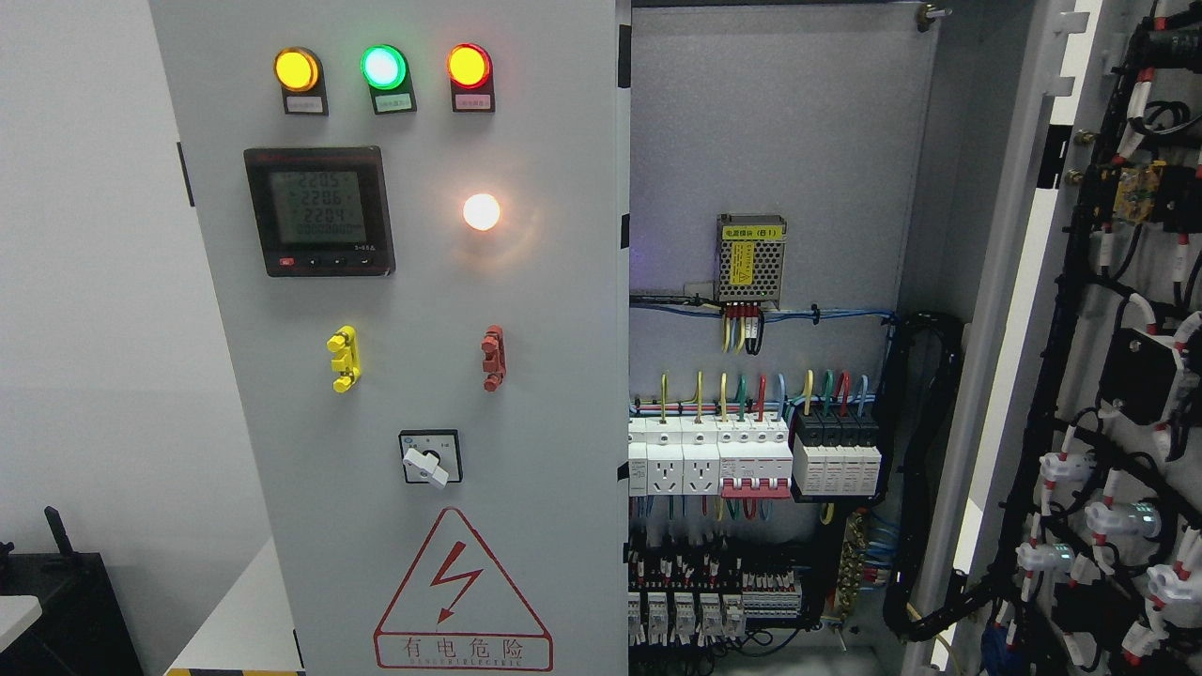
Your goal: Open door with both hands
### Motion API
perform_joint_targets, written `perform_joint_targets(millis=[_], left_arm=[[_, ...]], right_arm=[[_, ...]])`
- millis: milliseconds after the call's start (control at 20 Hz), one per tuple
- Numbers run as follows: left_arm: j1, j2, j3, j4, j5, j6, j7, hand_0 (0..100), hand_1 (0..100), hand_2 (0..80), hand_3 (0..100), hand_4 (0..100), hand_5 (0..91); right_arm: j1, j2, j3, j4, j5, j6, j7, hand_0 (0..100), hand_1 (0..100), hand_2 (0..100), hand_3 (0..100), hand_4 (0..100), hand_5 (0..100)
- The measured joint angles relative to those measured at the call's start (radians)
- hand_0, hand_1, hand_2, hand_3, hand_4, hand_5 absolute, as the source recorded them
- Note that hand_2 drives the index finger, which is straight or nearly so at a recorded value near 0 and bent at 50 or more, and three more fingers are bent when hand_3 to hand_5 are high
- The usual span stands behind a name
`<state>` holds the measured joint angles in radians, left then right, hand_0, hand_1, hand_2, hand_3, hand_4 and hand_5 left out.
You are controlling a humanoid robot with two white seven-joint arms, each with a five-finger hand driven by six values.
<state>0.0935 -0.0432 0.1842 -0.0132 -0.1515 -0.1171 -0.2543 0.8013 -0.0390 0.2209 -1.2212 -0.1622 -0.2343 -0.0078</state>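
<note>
Door [1080, 376] at the right stands swung wide, wiring on its inner face; the grey cabinet [770, 141] holds breakers [751, 455] and coloured wires. Neither hand is in view.

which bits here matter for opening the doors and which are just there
Job:
- right door, swung open, wiring on its inside
- left door, shut

Just there:
- indicator lamps
- meter
- rotary switch
- warning triangle
- breakers inside
</note>
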Motion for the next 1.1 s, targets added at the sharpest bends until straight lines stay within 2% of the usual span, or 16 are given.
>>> perform_joint_targets(millis=[451,1102], left_arm=[[0.0,-0.001,-0.007,-0.014,0.021,-0.002,0.0,0,0,0.0,0,4,0.0],[0.0,-0.001,-0.01,-0.022,0.025,-0.002,0.0,0,0,0.0,0,4,0.0]], right_arm=[[0.024,-0.054,0.017,-0.188,0.0,-0.039,0.0,0,0,0,0,0,0],[-0.07,-0.128,0.078,-0.33,0.0,-0.052,0.0,0,0,0,0,0,0]])
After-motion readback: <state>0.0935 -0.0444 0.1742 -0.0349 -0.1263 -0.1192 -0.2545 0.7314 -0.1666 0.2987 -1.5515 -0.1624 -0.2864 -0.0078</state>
